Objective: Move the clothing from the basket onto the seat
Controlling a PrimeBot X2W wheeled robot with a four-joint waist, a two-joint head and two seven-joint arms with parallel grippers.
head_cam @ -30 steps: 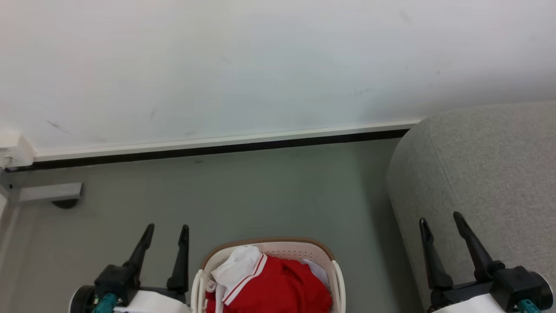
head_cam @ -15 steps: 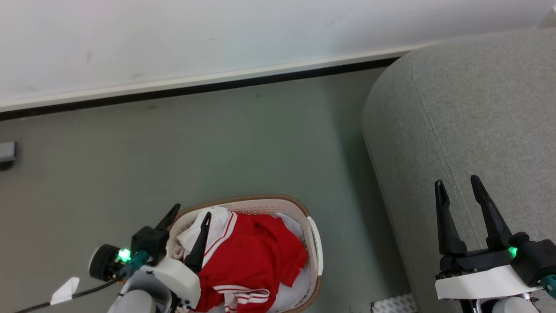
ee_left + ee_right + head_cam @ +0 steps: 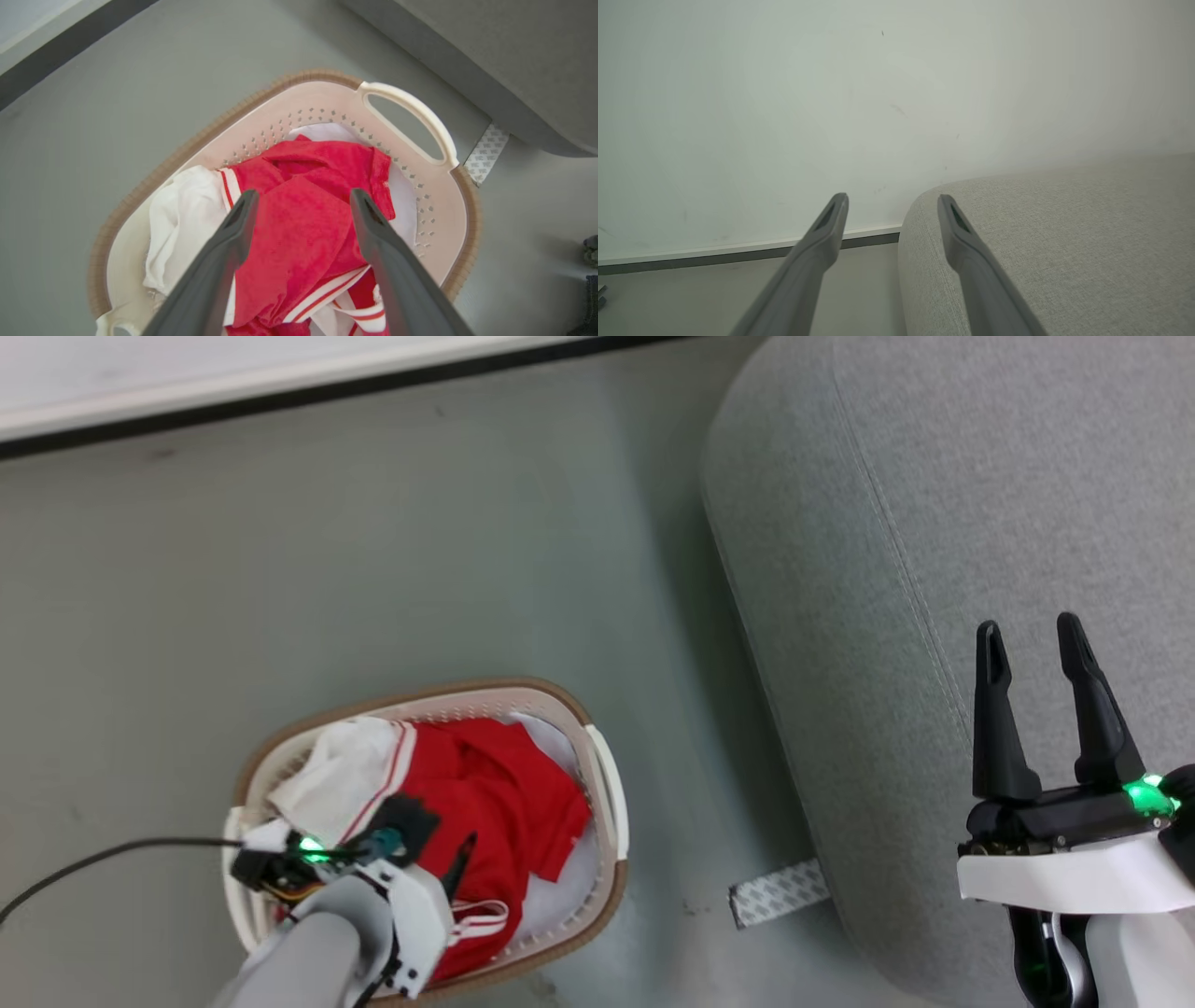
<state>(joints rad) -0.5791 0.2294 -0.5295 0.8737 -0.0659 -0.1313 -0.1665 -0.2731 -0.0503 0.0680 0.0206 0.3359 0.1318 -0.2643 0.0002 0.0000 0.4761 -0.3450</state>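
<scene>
My left forearm hid the basket's near-left rim and some clothing; the seat ran off the top and right edges.

Head and left-wrist views, both over basket

Soft red cloth clothing lies in the smooth, perforated plastic basket; the seat is matt woven fabric.

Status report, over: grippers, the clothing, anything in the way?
Left gripper open over clothing, all in basket. Right gripper open, empty, over seat. Nothing between left gripper and clothing.
</scene>
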